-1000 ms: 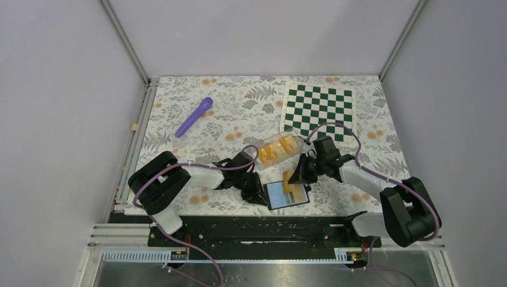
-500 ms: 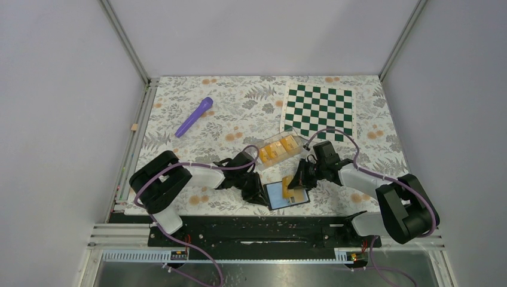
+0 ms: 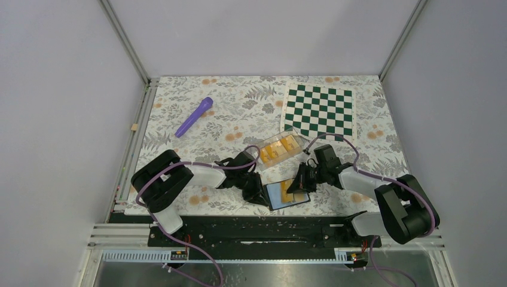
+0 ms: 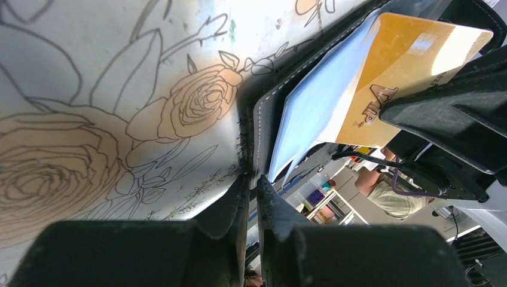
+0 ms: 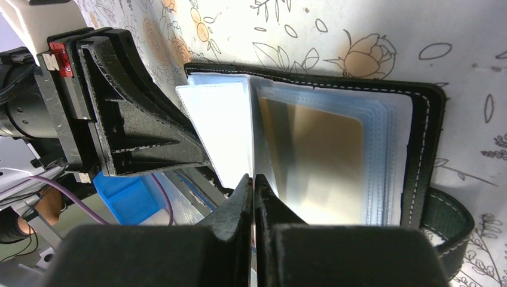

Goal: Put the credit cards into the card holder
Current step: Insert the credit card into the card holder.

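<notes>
I see the small black folding card holder with pale blue-grey lining [image 3: 278, 195] lying open at the 6 o'clock edge of the floral-print table [image 3: 239, 107], between my two grippers. The left gripper [image 3: 258, 194] sits at the holder's 9 o'clock side. In its wrist view the fingers are drawn almost together on the stitched black edge of the left cover, which stands up off the cloth.

The right gripper [image 3: 297, 184] comes in from about 2 o'clock and hangs over the holder's right half. Its fingers are pressed together on one flat orange-yellow rectangular credit card [image 4: 412, 66]. That card slants over the pale lining, its free end pointing into the open fold. In the right wrist view I see another card's brownish face against the stacked clear sleeves, but I cannot tell whether the held card's edge is inside a sleeve.

More orange-yellow cards lie in the clear rectangular plastic box [image 3: 280, 148] at 12 o'clock from the holder, close by. A green-and-white chequered mat [image 3: 320, 110] is at 1 o'clock on the table, and a purple stick-shaped object [image 3: 194, 116] at 10 o'clock.
</notes>
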Available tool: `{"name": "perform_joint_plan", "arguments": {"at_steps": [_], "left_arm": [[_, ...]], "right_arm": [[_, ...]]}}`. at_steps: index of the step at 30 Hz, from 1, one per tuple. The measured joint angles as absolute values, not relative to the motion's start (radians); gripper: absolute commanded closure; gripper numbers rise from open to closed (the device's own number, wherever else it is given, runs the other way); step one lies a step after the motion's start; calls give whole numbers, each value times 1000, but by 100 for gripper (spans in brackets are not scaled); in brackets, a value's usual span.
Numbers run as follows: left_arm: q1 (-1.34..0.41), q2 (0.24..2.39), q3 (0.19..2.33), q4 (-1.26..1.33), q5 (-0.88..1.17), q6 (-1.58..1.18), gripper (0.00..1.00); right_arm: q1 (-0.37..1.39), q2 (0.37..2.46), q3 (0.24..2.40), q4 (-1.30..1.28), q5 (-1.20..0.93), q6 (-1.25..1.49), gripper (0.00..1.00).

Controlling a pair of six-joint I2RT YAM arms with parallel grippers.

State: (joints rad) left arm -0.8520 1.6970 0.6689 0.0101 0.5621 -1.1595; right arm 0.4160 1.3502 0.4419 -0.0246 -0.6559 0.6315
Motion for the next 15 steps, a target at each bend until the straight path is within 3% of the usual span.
{"name": "perform_joint_plan", "arguments": {"at_steps": [15], "left_arm": [[-858, 1702, 698, -39, 553, -1137, 90]], "right_arm": [[416, 1329, 440, -89, -658, 628, 100]]}}
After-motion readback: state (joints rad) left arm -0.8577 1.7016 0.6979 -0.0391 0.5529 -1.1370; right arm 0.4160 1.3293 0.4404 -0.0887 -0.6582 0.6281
